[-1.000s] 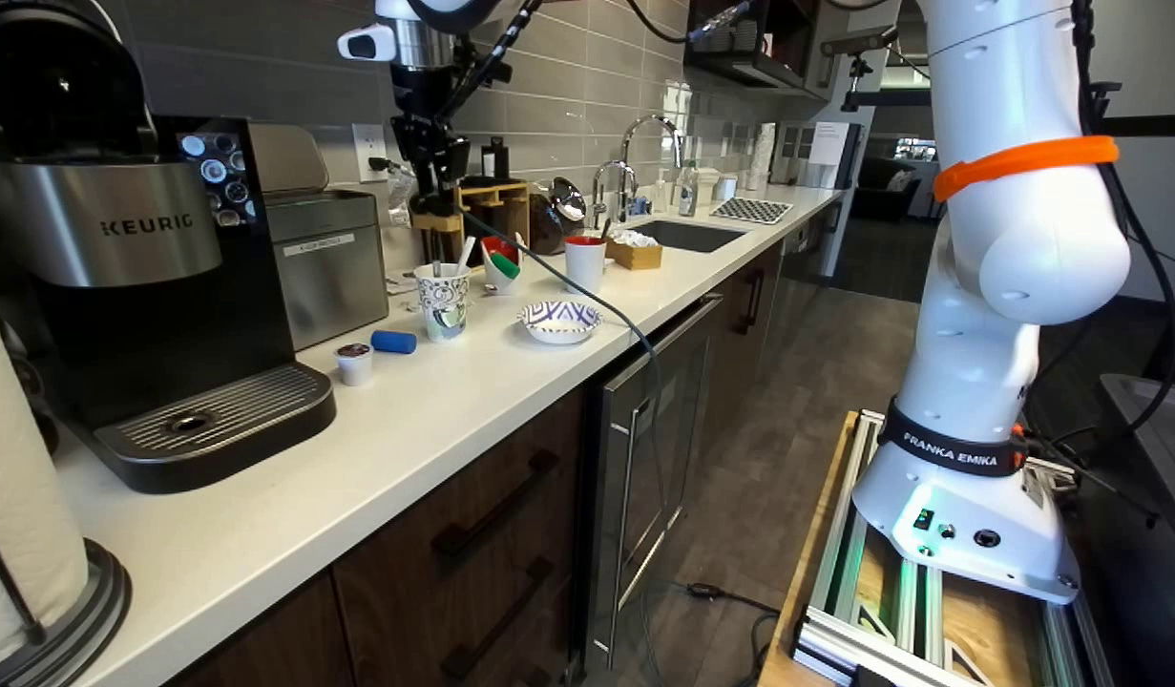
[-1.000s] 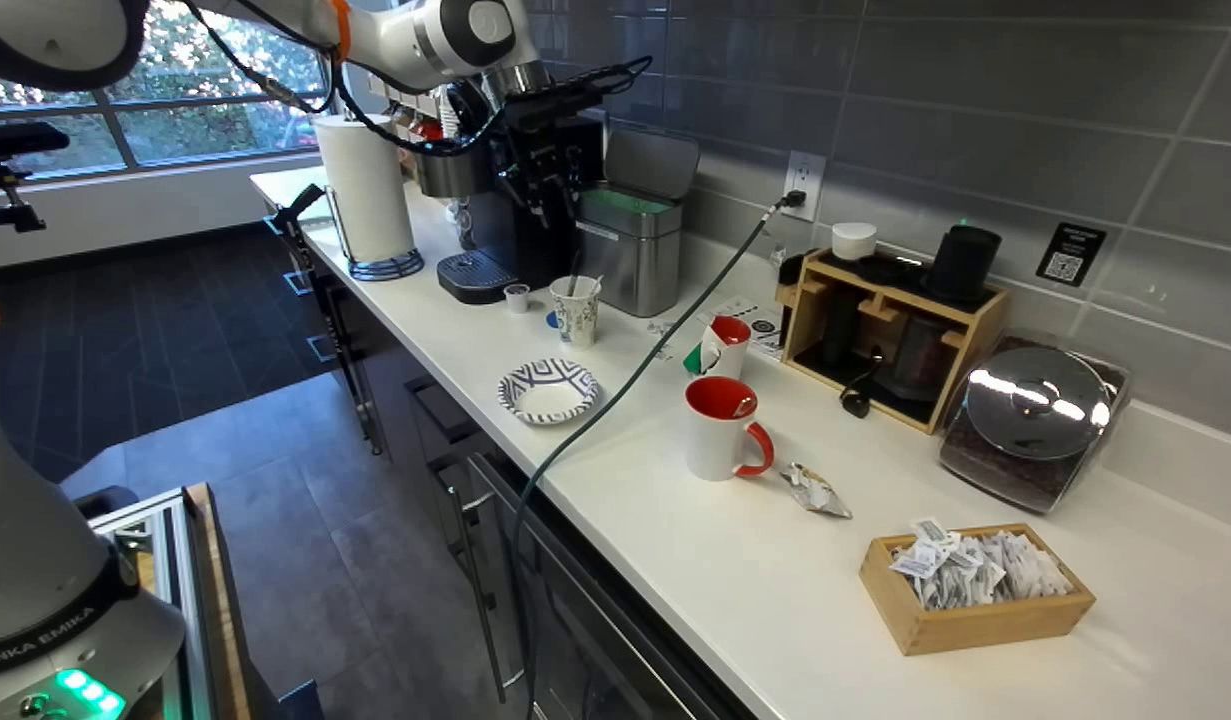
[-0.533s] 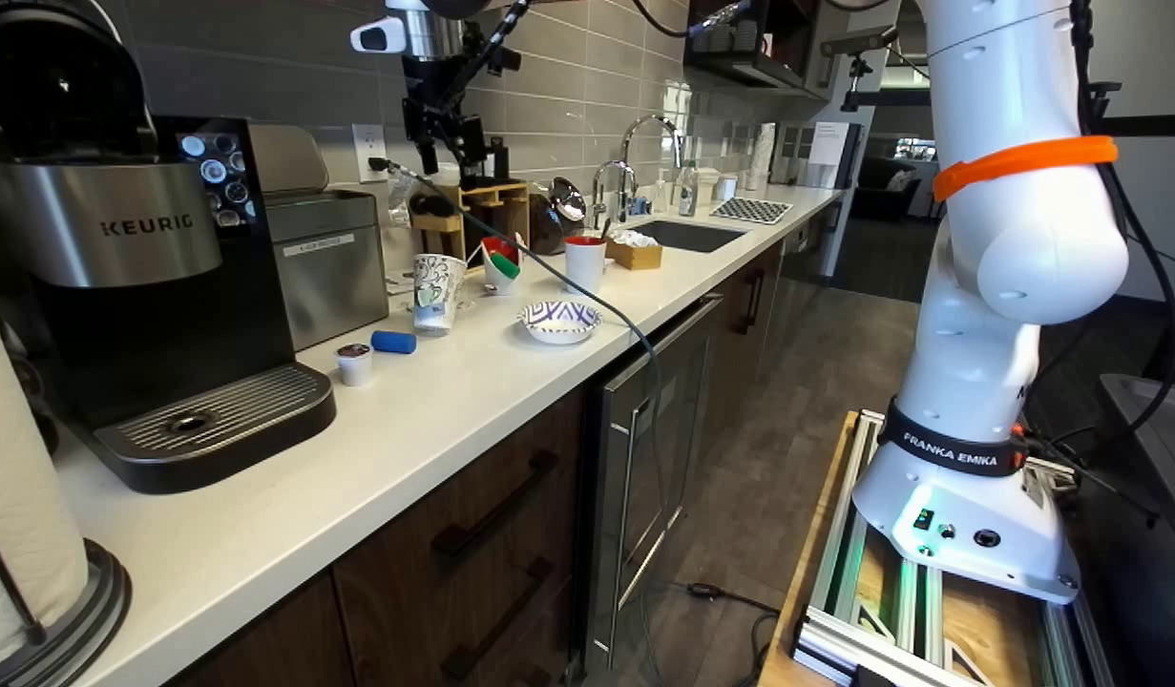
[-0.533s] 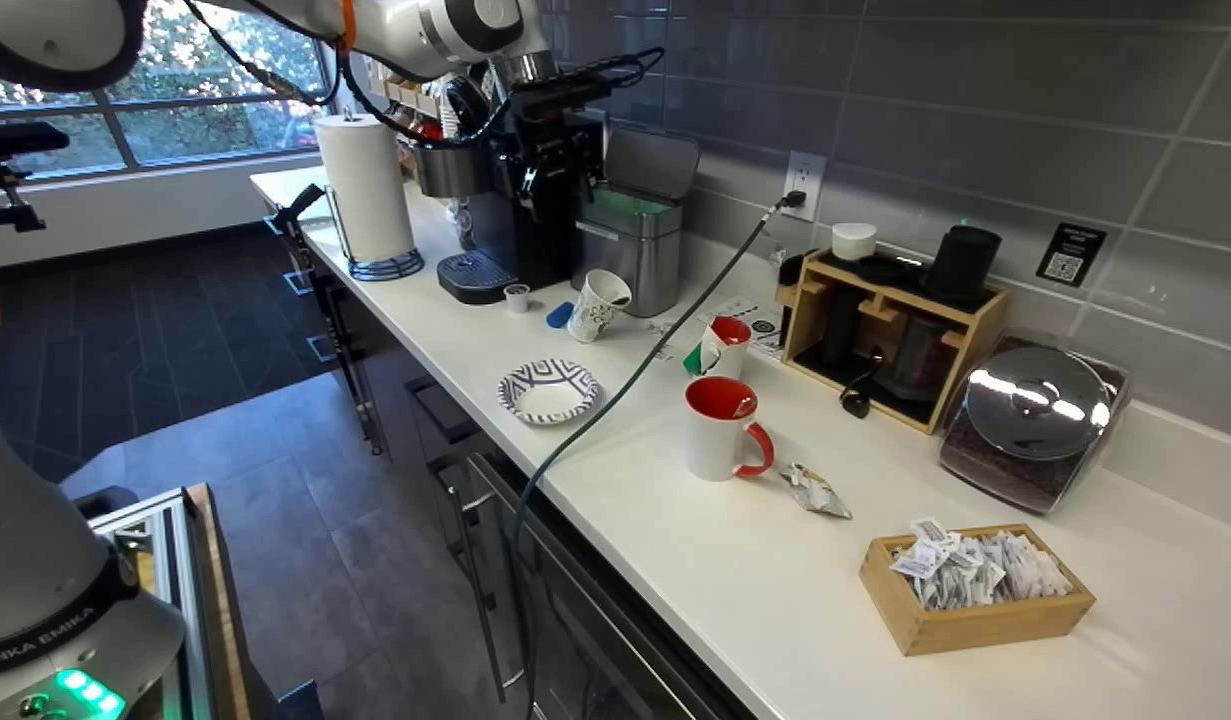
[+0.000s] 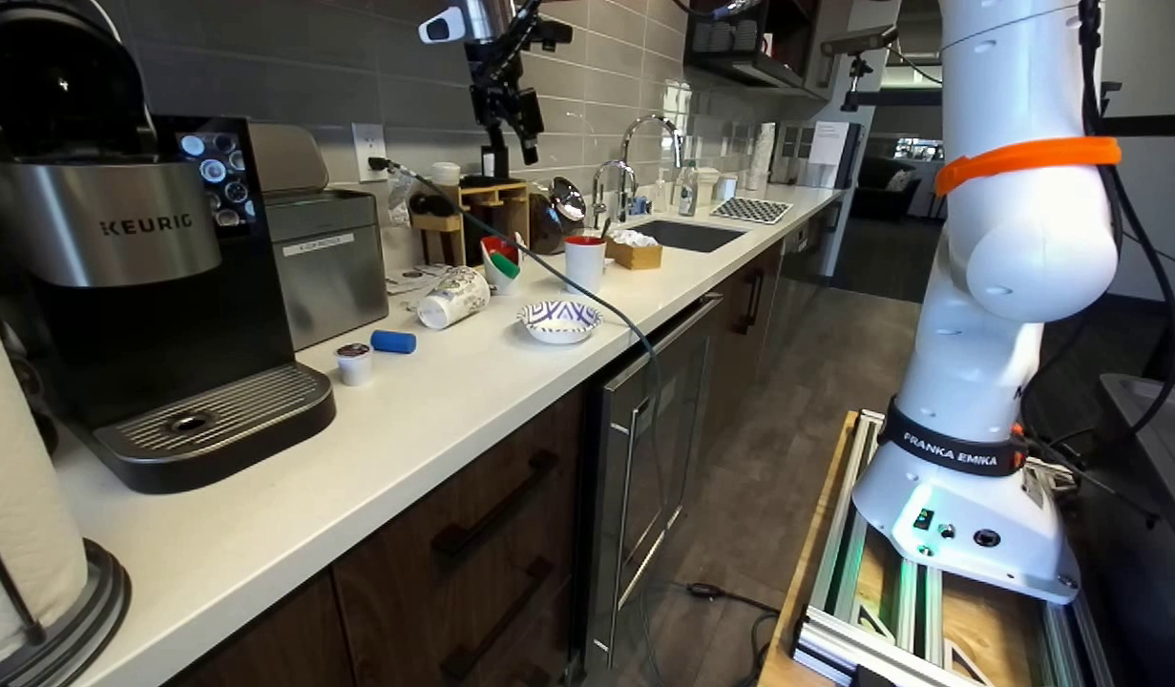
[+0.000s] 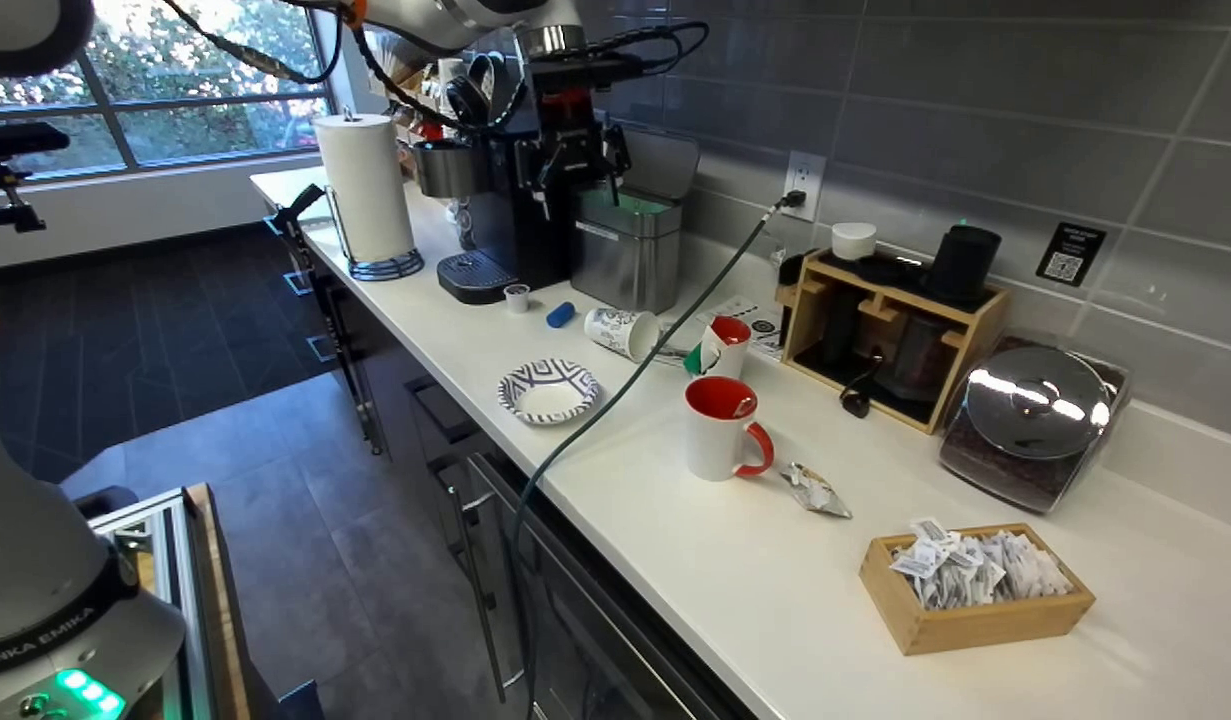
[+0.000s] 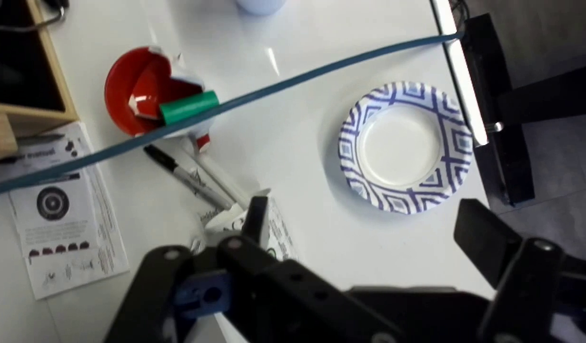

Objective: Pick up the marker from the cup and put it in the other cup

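Marker (image 7: pixel 190 180) lay at the mouth of a cup (image 5: pixel 455 298) on its side; jaws stood wide above the worktop (image 5: pixel 310 487).

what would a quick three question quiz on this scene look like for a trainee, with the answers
1. True or false: the patterned paper cup lies on its side.
2. In the wrist view, where is the marker?
a) between the jaws
b) at the paper cup's mouth
c) in the blue-patterned bowl
3. Fill in: the jaws stand ____.

Key: 1. True. 2. b. 3. open.
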Motion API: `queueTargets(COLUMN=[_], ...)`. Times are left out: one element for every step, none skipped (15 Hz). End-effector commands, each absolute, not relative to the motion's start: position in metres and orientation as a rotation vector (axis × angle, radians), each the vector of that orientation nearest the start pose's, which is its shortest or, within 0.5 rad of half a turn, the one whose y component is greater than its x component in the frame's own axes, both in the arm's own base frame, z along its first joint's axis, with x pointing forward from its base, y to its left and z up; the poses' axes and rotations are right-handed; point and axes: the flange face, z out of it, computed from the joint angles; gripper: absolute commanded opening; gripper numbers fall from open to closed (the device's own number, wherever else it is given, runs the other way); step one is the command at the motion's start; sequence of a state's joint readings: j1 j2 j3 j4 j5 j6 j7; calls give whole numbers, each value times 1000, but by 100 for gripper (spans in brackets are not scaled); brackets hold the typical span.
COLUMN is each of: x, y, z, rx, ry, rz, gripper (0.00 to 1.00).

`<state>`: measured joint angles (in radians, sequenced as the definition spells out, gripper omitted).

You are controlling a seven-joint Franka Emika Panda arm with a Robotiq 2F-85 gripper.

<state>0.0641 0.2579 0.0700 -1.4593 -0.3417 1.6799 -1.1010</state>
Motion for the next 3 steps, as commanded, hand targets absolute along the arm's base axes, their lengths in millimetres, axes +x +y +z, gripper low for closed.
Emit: queueTargets(x=[628,632,632], y=[14,24,17], z=[538,539,539], rx=[-2629,-2708,-2705], ry=[-1944,-1958,-1948], rz=[370,365,368], gripper=[100,100,100])
